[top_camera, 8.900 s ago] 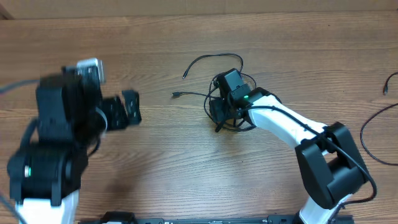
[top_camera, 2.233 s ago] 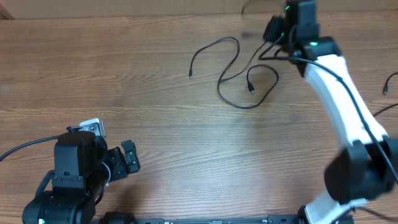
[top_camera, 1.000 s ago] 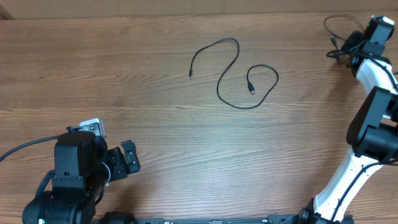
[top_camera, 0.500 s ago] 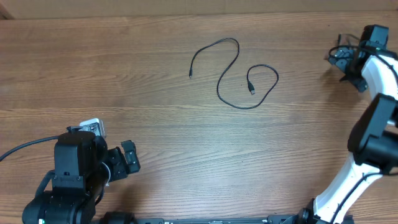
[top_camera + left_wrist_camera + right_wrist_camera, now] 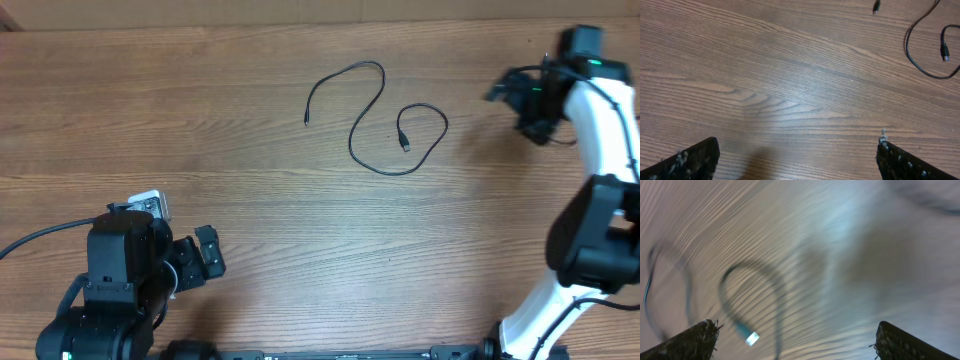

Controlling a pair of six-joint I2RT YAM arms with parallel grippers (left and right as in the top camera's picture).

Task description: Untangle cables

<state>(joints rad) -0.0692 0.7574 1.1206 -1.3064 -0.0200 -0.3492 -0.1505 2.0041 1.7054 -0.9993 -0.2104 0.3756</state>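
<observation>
One cable [image 5: 352, 140] curls near the surface's [image 5: 200, 130] far edge overhead; wrist views show left gripper [image 5: 798, 146] and right gripper [image 5: 795, 326] released, empty.

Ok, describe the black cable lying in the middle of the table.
The cable is one thin black cord, lying flat and loose on the wooden table. It runs in an S-curve that curls into an open loop, with a small plug at the inner end. Nothing else touches it.
</observation>
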